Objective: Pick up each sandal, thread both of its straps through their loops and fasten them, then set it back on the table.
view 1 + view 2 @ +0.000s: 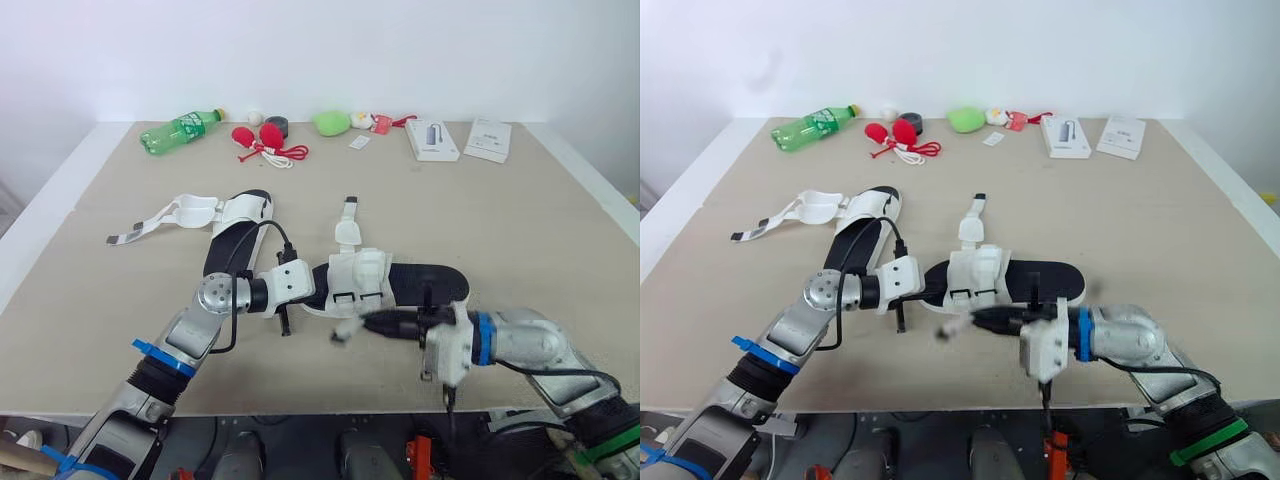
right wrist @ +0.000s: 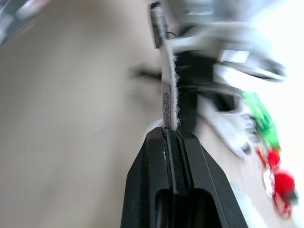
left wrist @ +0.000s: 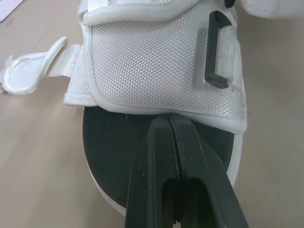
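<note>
The black-soled sandal with a white mesh upper (image 1: pixel 420 282) lies flat on the beige worktop (image 1: pixel 520 230), near the front edge, between the two arms. The left claw (image 3: pixel 168 121) is clenched, its tips pressed to the black insole right at the hem of the mesh upper, apparently pinning the shoe. The right claw (image 2: pixel 170 135) is clenched on the thin white fabric strap (image 2: pixel 168 95) and holds it out from the sandal's side. The second sandal of the same make (image 1: pixel 235 215) lies further back to the left, its straps splayed open on the worktop.

The sandal looks light, with a firm sole and limp webbing straps. A strap will likely flop and twist unless held close to its tip, which is the place to grip for feeding it through the black plastic loop (image 3: pixel 216 50). The sole is the steady part to pin or lift by.

A green plastic bottle (image 1: pixel 180 130) lies capped on its side at the back; whether it holds liquid I cannot tell. A white flat box (image 1: pixel 432 140) sits closed at back right, another beside it, contents hidden
</note>
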Tool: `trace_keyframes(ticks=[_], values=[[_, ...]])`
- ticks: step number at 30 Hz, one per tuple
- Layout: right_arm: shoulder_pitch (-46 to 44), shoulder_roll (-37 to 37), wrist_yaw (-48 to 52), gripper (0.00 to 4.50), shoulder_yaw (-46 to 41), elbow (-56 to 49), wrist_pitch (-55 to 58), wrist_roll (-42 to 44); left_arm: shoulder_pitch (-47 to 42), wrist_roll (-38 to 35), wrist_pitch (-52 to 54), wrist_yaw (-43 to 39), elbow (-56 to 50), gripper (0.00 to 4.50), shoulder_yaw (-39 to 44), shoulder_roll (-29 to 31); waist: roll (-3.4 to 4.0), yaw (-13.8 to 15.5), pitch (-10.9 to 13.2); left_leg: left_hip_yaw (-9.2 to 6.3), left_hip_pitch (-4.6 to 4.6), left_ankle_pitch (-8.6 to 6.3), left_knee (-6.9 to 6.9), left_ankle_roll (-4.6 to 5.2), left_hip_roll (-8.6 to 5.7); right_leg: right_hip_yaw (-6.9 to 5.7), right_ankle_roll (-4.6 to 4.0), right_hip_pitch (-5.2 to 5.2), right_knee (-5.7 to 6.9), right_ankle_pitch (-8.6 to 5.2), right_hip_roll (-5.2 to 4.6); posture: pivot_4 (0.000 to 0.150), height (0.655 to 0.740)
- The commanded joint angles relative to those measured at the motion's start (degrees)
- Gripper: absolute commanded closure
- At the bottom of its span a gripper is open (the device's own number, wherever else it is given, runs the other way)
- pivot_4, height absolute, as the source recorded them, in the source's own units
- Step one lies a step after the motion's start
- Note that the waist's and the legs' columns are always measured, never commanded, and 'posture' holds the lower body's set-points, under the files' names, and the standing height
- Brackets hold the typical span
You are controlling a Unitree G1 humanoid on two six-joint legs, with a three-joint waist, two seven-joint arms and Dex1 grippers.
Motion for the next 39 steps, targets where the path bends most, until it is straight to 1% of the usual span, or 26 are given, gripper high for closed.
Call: trace_keyframes(ticks=[1,6,10,13,19,24,29,30,31,32,34,36,37,38,39], values=[[-3.56,1.9,-2.54,4.44,-5.36,-4.9,16.31,9.59,1.73,2.31,1.63,-1.33,2.73,4.5,-2.5,0.56,0.0,0.01,0.0,-0.01,0.0,0.0,0.01,0.0,0.0,0.0,0.01,0.0,0.0,0.0,0.01,0.15,0.74],[-7.6,4.48,-4.07,4.44,-9.55,-2.47,34.08,15.35,1.4,2.29,1.39,-1.38,3.18,4.5,-2.58,0.29,-0.01,0.1,0.0,-0.01,-0.02,0.0,-0.01,0.0,0.0,-0.01,0.0,-0.02,0.0,-0.02,0.02,0.15,0.74],[-10.94,6.76,-4.49,4.44,-11.97,0.49,44.46,17.55,1.16,2.3,1.24,-1.35,3.52,4.5,-2.64,0.03,0.0,0.1,0.0,-0.01,-0.05,-0.01,-0.02,-0.01,-0.01,-0.01,0.01,-0.05,0.0,-0.03,0.03,0.15,0.74],[-12.36,7.9,-3.17,4.44,-12.59,1.3,49.86,18.81,1.15,2.32,1.24,-1.24,3.58,4.5,-2.72,-0.1,-0.01,0.09,0.0,-0.01,-0.05,-0.01,-0.01,-0.01,0.0,-0.01,0.02,-0.06,0.0,-0.02,0.04,0.15,0.74],[-13.62,9.81,-1.68,4.44,-12.12,2.48,56.16,17.64,1.67,2.29,1.58,-1.04,2.91,4.5,-2.6,0.06,0.0,0.1,0.0,-0.01,-0.07,-0.01,-0.02,-0.01,-0.01,-0.01,0.03,-0.08,-0.01,-0.02,0.04,0.15,0.74],[-14.51,10.71,-1.33,4.44,-10.89,5.35,57.51,13.57,2.04,2.26,1.95,-0.95,2.3,4.5,-2.51,0.27,0.0,0.09,0.0,-0.01,-0.08,-0.01,-0.02,-0.01,-0.01,-0.01,0.03,-0.1,-0.01,-0.02,0.05,0.15,0.74],[-15.44,11.93,-2.09,4.44,-12.49,7.19,59.17,12.21,2.22,2.25,2.21,-0.74,1.99,4.5,-2.39,0.4,0.0,0.07,0.0,-0.01,-0.08,-0.01,-0.02,-0.01,0.0,-0.01,0.03,-0.12,-0.01,-0.02,0.06,0.15,0.74],[-15.18,11.64,-1.61,3.83,-12.3,6.96,58.2,11.32,2.27,2.25,2.22,-0.74,1.92,4.5,-2.39,0.43,0.0,0.07,0.0,-0.01,-0.08,-0.01,-0.02,-0.01,0.0,-0.01,0.03,-0.12,-0.01,-0.02,0.06,0.15,0.74],[-14.98,11.51,-1.27,3.46,-12.21,6.81,57.51,10.59,2.31,2.26,2.23,-0.72,1.89,4.5,-2.41,0.44,0.0,0.07,0.0,-0.01,-0.09,-0.01,-0.02,-0.01,0.0,-0.01,0.03,-0.12,-0.01,-0.02,0.06,0.15,0.74],[-14.74,11.45,-1.1,3.33,-12.25,6.57,56.74,9.96,2.32,2.26,2.25,-0.72,1.85,4.5,-2.44,0.43,0.0,0.06,0.0,-0.01,-0.09,-0.01,-0.02,-0.01,0.0,-0.01,0.03,-0.12,-0.01,-0.02,0.06,0.15,0.74],[-14.6,11.57,-1.58,2.52,-12.76,6.22,54.52,8.32,2.32,2.24,2.26,-0.75,1.83,4.5,-2.47,0.39,0.0,0.07,0.0,-0.01,-0.1,-0.02,-0.03,-0.02,0.0,-0.01,0.03,-0.14,-0.01,-0.03,0.06,0.15,0.74],[-14.94,11.47,-1.67,1.4,-13.19,5.52,50.84,6.2,2.26,2.24,2.24,-0.76,1.87,4.5,-2.51,0.34,0.0,0.07,0.0,-0.01,-0.11,-0.02,-0.05,-0.03,0.0,-0.01,0.04,-0.16,-0.01,-0.05,0.06,0.15,0.74],[-15.13,11.56,-1.63,1.09,-13.38,5.34,49.78,5.57,2.23,2.24,2.22,-0.78,1.91,4.5,-2.52,0.32,0.0,0.07,0.0,-0.01,-0.12,-0.02,-0.05,-0.03,0.0,-0.01,0.05,-0.17,-0.01,-0.05,0.06,0.15,0.74],[-15.62,11.62,-1.26,0.56,-13.65,4.87,48.35,5.11,2.2,2.26,2.21,-0.8,1.94,4.5,-2.55,0.31,0.0,0.07,0.0,-0.01,-0.13,-0.02,-0.05,-0.03,0.0,-0.01,0.05,-0.18,-0.01,-0.05,0.06,0.15,0.74],[-16.43,12.01,-0.86,0.56,-14.09,4.29,47.28,5.25,2.15,2.25,2.2,-0.86,1.97,4.5,-2.58,0.29,0.0,0.07,0.0,-0.01,-0.13,-0.02,-0.05,-0.03,0.0,-0.01,0.05,-0.18,-0.01,-0.05,0.06,0.15,0.74]])
